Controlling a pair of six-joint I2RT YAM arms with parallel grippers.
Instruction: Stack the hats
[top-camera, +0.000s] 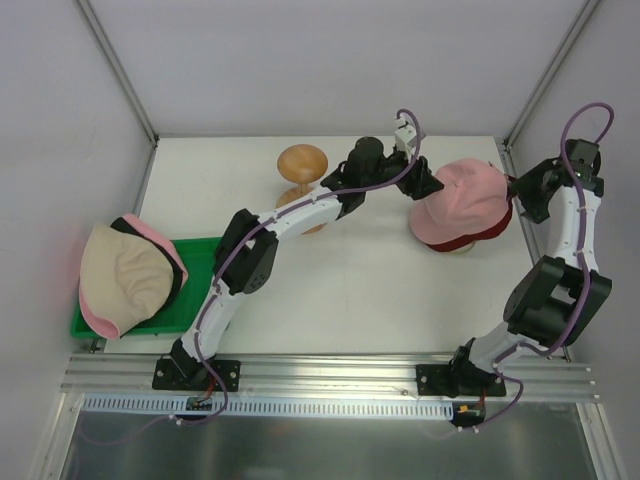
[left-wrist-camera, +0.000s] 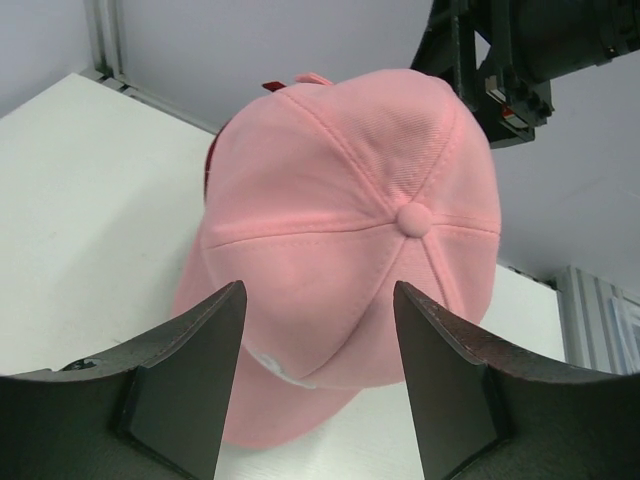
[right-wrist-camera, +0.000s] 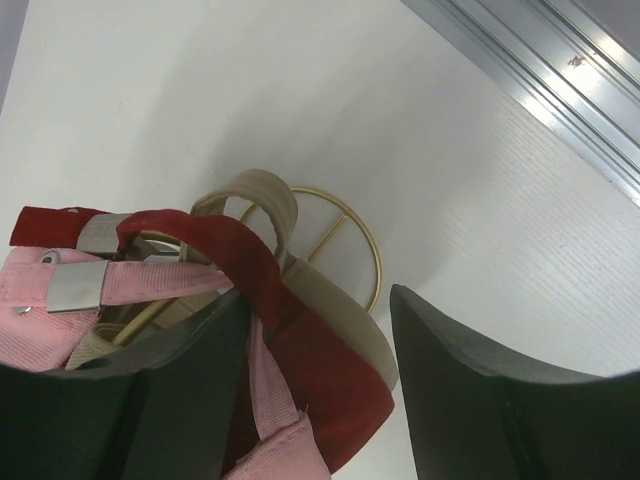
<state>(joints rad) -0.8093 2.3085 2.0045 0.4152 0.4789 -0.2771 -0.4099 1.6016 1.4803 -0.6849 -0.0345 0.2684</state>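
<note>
A pink baseball cap (top-camera: 465, 195) (left-wrist-camera: 340, 200) sits on top of a red cap (top-camera: 455, 243) at the right of the table. My left gripper (top-camera: 418, 180) (left-wrist-camera: 320, 290) is open at the pink cap's left side. Its fingers (left-wrist-camera: 200, 370) stand apart just short of the crown, with nothing pinched. My right gripper (top-camera: 515, 190) (right-wrist-camera: 318, 300) is open at the caps' right side. The red cap's rear band (right-wrist-camera: 300, 340) and a pink strap (right-wrist-camera: 150, 280) lie against its left finger (right-wrist-camera: 170, 400), apart from the right one. Beige, black and pink bucket hats (top-camera: 125, 275) lie piled at the far left.
The bucket hats rest on a green tray (top-camera: 195, 262). A wooden mushroom-shaped stand (top-camera: 302, 165) stands at the back, beside the left arm. A gold wire ring (right-wrist-camera: 365, 235) and a beige band (right-wrist-camera: 345, 300) show under the caps. Walls close the table's back and sides.
</note>
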